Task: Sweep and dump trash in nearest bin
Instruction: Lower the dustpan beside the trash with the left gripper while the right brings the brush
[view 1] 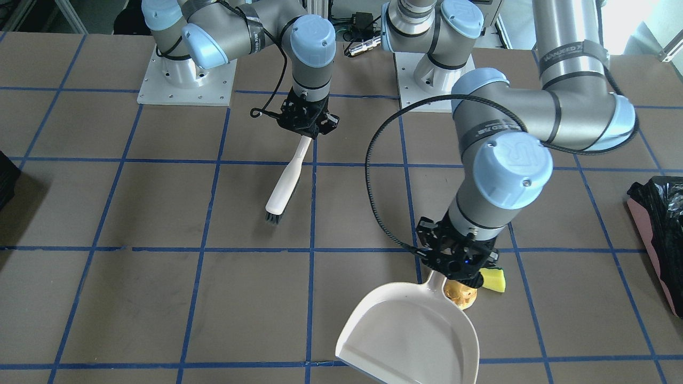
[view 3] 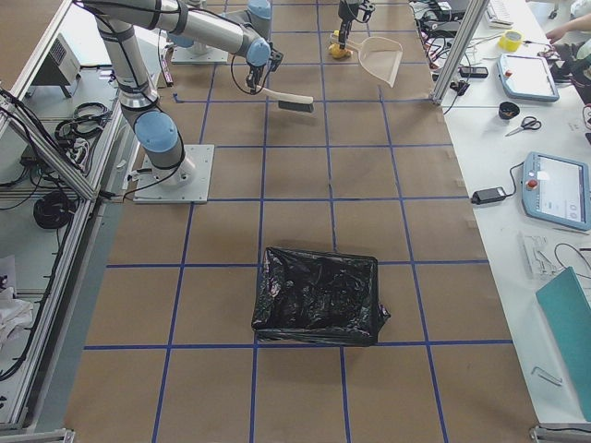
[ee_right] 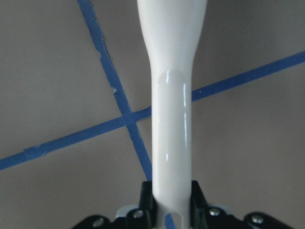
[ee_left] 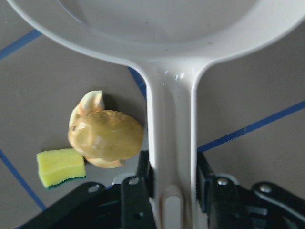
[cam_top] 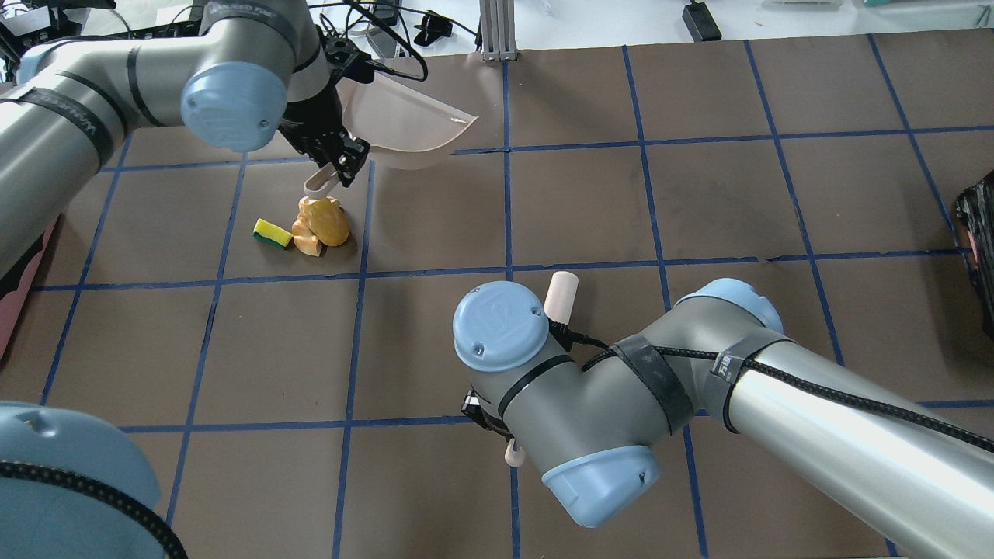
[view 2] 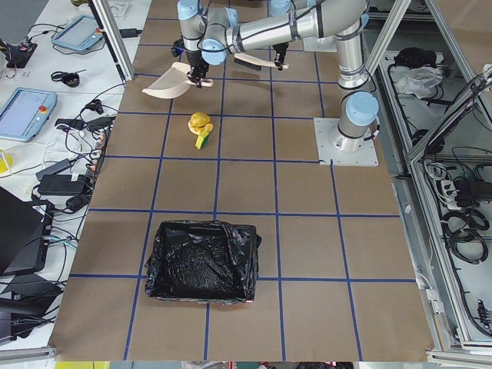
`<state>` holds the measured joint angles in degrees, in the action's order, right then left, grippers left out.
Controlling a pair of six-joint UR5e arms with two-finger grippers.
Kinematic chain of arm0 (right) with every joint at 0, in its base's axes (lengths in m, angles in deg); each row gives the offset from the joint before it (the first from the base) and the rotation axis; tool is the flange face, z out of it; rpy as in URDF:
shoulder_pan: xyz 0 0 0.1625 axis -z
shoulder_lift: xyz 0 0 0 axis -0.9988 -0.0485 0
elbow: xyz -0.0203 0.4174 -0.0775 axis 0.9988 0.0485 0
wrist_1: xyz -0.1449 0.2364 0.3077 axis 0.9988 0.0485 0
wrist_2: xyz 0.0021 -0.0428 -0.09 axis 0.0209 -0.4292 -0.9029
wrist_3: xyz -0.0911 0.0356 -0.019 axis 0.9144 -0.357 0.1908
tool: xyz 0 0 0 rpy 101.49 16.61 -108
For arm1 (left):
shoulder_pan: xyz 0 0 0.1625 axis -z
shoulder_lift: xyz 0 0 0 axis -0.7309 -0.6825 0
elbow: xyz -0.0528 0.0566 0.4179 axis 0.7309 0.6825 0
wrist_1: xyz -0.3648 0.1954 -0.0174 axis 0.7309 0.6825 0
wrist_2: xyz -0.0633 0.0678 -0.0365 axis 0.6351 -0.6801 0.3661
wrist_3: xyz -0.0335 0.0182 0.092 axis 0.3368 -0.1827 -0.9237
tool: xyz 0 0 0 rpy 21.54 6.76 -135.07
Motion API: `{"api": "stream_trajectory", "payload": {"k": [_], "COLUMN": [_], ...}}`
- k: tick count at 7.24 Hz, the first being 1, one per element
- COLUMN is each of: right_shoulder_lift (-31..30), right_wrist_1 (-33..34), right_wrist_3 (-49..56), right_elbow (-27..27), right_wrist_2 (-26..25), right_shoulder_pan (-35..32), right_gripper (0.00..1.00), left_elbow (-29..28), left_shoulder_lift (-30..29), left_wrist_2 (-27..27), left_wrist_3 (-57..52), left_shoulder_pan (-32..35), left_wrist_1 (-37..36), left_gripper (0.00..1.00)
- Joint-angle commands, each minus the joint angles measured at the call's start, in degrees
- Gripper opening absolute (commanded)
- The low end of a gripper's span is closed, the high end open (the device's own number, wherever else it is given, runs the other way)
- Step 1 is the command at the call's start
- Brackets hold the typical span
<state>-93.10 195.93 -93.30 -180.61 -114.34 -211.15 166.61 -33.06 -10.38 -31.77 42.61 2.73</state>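
The trash lies in one small heap on the table: a golden-brown lump (ee_left: 107,136), a pale curved piece (ee_left: 93,100) tucked against it, and a yellow sponge wedge (ee_left: 59,167) beside them. My left gripper (ee_left: 171,191) is shut on the handle of the white dustpan (view 1: 411,330), directly over the heap (cam_top: 322,225). The pan extends away from the robot. My right gripper (view 1: 307,130) is shut on the white brush (view 1: 285,184), about two grid squares from the trash. The pink bin (view 2: 204,261) with its black bag stands at the table's left end.
A plain black bin (view 3: 319,295) stands at the table's right end, seen also as a black object (cam_top: 978,248). Both arm bases (view 1: 187,80) sit at the robot side. Blue tape lines grid the brown table (view 1: 160,309).
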Motion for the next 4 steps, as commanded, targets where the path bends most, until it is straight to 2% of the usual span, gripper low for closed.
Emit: {"api": "stream_trajectory", "payload": {"k": [1, 2, 4], "right_shoulder_lift": [5.7, 8.7, 16.7], "right_wrist_1": [-1.0, -1.4, -2.6], "right_wrist_3": [-4.7, -7.0, -13.9], "right_elbow": [7.8, 12.1, 22.3], "right_wrist_2": [0.6, 1.4, 2.6], "right_shoulder_pan": [0.0, -0.2, -4.6], "right_gripper": [0.0, 0.0, 0.0], "left_elbow": [0.2, 0.4, 3.0], "left_shoulder_lift": [1.6, 1.6, 1.4], "left_wrist_2": [-0.4, -0.4, -4.3], "left_wrist_3": [-16.2, -21.9, -42.1], "left_shoulder_pan": [-7.6, -10.2, -15.0], "left_wrist_1": [1.3, 1.3, -1.5], "left_gripper": [0.0, 0.0, 0.0]}}
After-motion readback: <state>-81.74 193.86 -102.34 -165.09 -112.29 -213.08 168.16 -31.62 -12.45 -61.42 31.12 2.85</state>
